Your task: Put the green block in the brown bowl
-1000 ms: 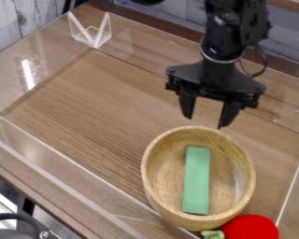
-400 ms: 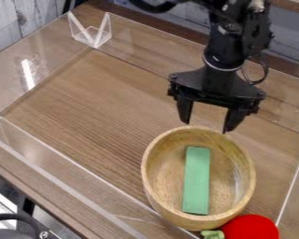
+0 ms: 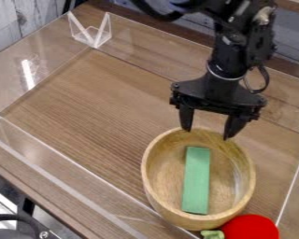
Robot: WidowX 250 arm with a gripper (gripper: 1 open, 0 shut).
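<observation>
The green block is a light green flat bar lying lengthwise inside the brown bowl, a wide wooden bowl near the front right of the table. My black gripper points straight down just above the bowl's far rim, open, with nothing between its fingers. One fingertip hangs left of the other, both apart from the block.
A red round toy with green leaves lies just right of the bowl's front edge. Clear acrylic walls fence the wooden tabletop, with a small clear stand at the back left. Bare wood stretches left of the bowl.
The arm has shifted slightly right and toward the bowl's far rim. The block lies unmoved in the bowl and the jaws look open throughout.
</observation>
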